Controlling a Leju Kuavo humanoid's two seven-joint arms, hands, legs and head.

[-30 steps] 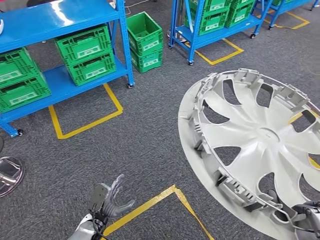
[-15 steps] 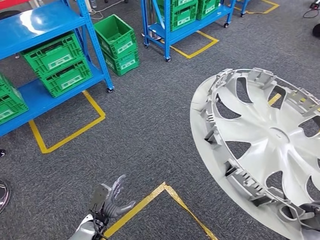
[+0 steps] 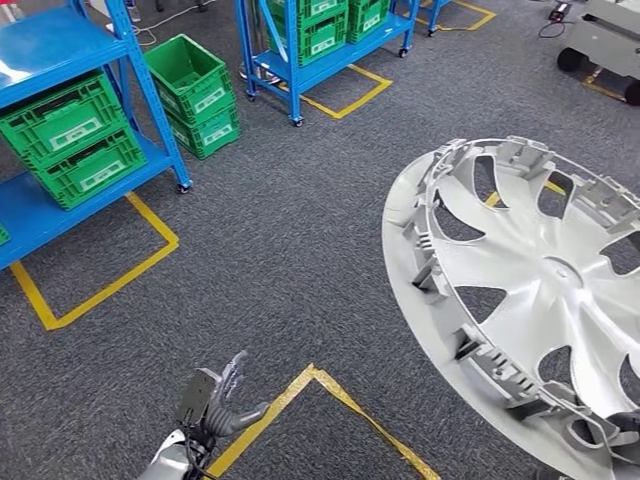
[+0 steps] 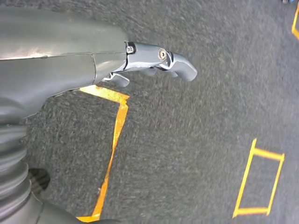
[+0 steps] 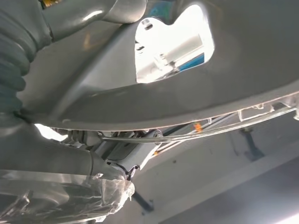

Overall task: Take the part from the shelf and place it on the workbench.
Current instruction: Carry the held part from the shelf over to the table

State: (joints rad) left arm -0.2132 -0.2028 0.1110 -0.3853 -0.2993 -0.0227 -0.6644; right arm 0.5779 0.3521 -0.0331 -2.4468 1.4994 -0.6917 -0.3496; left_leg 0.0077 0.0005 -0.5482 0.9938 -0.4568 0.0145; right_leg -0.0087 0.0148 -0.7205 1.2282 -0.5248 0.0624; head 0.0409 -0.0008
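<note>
Right hand (image 3: pixel 623 428) grips the hubcap (image 3: pixel 528 290) — blue shelves (image 3: pixel 83 120), green crates (image 3: pixel 192 92) beyond.

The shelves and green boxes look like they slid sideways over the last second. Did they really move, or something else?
The whole picture shifted, so the robot's view turned; the blue shelves and green crates slid left only in the picture, and a grey cart came into view. The silver wheel cover stays in the right hand, nearly the same place in view. The left hand stays open and empty over the yellow floor tape.

Camera panned: blue shelves (image 3: pixel 60 190) and green crates (image 3: pixel 192 95) further left.
</note>
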